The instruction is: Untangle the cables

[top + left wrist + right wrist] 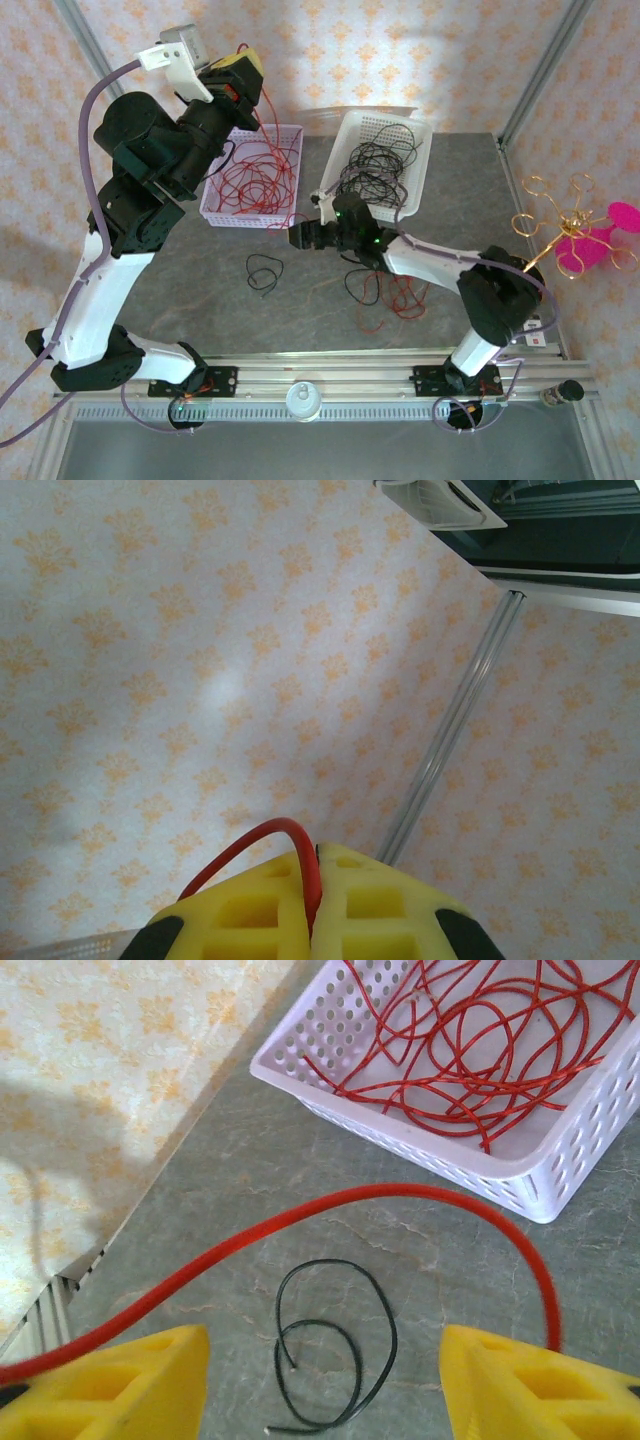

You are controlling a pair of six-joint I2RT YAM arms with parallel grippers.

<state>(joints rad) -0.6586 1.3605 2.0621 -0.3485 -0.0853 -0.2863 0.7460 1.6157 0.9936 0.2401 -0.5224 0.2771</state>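
My left claw (240, 72) is up high at the far left, above the lilac basket (232, 220). Its yellow fingers (250, 915) are pressed together on a red wire (240, 848). In the left wrist view the wire loops up out of the fingertips. From above it trails down toward the basket below. That basket holds a loose tangle of red wires (258, 178).

My right claw (298, 237) hangs low over the middle of the grey table (200, 300), just on the near side of the two baskets, with its fingers spread wide apart. In the right wrist view a red strand (380, 1195) arches across the gap from one finger to the other. I cannot tell whether it rests on them or only passes in front.

On the table beneath that gap lies a single black wire (335, 1345), curled into a spiral and apart from the rest.

The white basket (415, 190) stands to the right of the lilac one, turned at an angle. It holds a bunch of black wires (375, 165), some of them reaching its near-left rim, close to my right claw.

Beside my right arm, on its near side, a mixed heap (385, 290) of red and black wires lies on the table. A gold and pink ornament (575, 235) sits at the far right.
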